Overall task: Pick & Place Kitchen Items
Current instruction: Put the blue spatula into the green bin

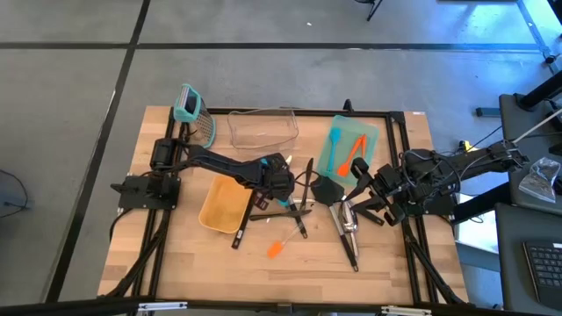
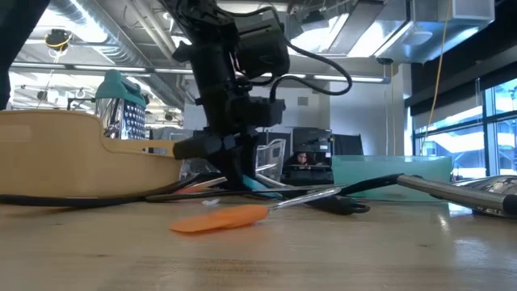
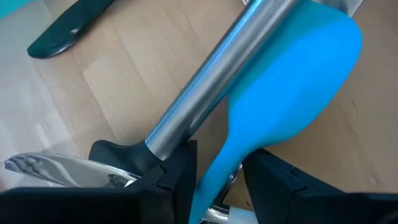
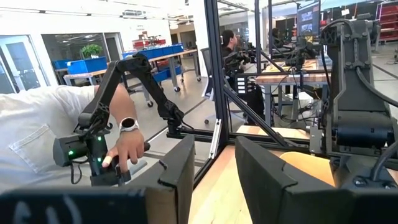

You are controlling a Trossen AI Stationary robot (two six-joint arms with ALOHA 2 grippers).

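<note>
A teal spatula, an orange spatula, a pale wood table.

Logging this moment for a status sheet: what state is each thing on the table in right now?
Left gripper: down over the utensil pile, fingers either side of the teal spatula.
Teal spatula: between the left gripper's fingers, by a metal handle.
Orange spatula: lying flat on the table.
Clear container: upright, looks empty.
Teal tray: holds spatulas.
Right gripper: raised, empty, open.

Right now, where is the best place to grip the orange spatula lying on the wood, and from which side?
Grip the orange spatula on its thin handle, coming straight down from above. It lies flat, its handle end reaching the pile, and the handle is probably narrow enough for the gripper.
</note>
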